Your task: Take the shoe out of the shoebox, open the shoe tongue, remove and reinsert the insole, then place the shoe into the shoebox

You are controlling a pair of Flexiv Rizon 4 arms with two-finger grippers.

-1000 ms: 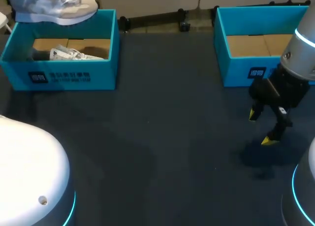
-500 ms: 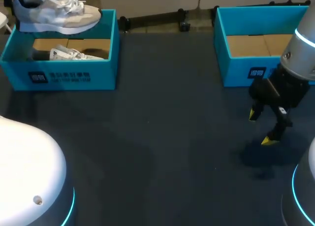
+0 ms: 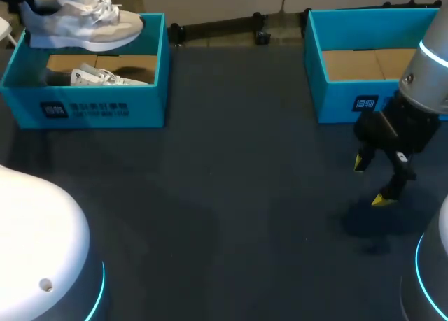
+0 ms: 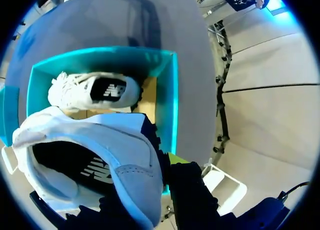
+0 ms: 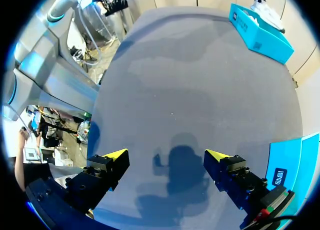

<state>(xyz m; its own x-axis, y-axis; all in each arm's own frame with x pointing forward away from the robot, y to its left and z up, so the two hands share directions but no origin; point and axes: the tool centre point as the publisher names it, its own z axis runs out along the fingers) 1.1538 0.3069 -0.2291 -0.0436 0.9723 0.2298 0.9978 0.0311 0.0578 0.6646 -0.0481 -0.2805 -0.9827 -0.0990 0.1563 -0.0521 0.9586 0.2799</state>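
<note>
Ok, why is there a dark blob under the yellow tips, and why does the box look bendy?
Right wrist view: that blob is the shadow of the open right jaws on the table. Left wrist view: the fisheye lens bends the shoebox edges.

White-and-grey shoe [image 3: 80,24] aloft, level and sole down, toe toward 3 o'clock, over the far rim of the open teal shoebox [image 3: 150,104] at 10 o'clock on the surface. Inside that box, on its brown floor, a second shoe [image 3: 98,77], white, upright. At 2 o'clock, a second shoebox [image 3: 336,101], also teal and open, well apart.
</note>
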